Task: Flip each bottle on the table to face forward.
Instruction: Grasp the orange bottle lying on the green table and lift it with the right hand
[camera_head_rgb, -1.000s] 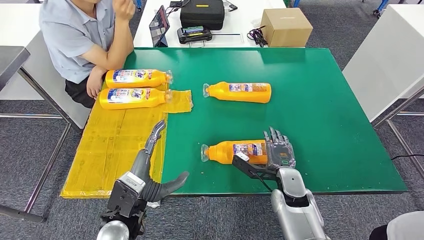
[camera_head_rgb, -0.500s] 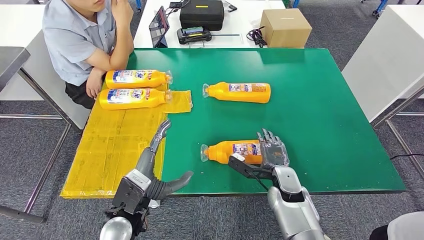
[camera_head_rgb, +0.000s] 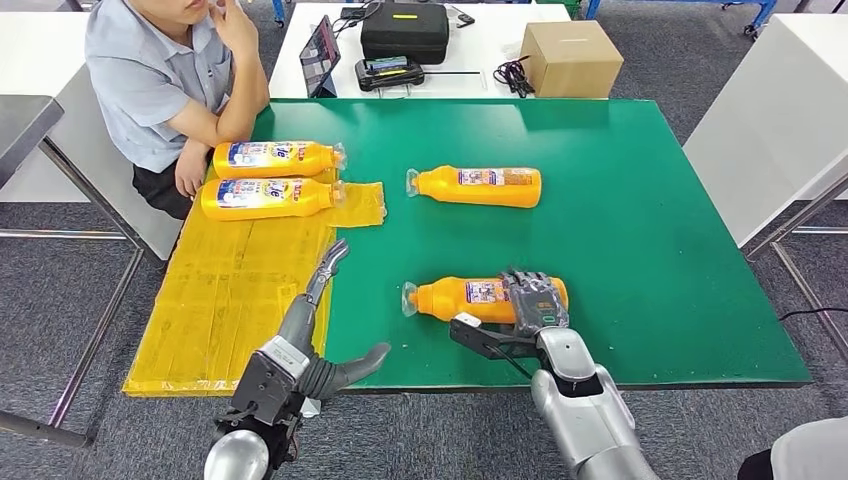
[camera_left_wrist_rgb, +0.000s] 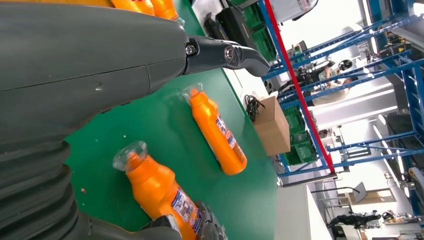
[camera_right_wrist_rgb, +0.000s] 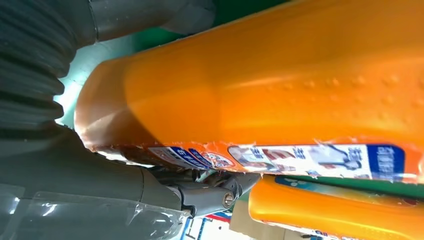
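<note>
Your right hand (camera_head_rgb: 533, 300) lay draped over the near orange bottle (camera_head_rgb: 470, 298), its fingers wrapped across the bottle's thick end and its thumb reaching in along the near side, so it gripped the bottle as the bottle lay on its side on the green bench (camera_head_rgb: 650, 230), cap toward the robot's left. In the right wrist view the same bottle (camera_right_wrist_rgb: 280, 95) ran close past the camera with its label strip along one edge and a dark finger (camera_right_wrist_rgb: 210, 192) tucked beneath it. Your left hand (camera_head_rgb: 318, 330) hung at the bench's near edge, beside the yellow plastic sheet (camera_head_rgb: 230, 300), fingers spread and thumb out, holding nothing. A second orange bottle (camera_head_rgb: 478, 186) lay on its side farther back on the green surface, well apart from the first, cap also to the left. Two more orange bottles (camera_head_rgb: 272, 177) lay side by side at the far end of the yellow sheet, just beside the forearm of a seated person (camera_head_rgb: 160, 80). Behind the bench sat a cardboard box (camera_head_rgb: 570, 57) and a black case (camera_head_rgb: 404, 28).
</note>
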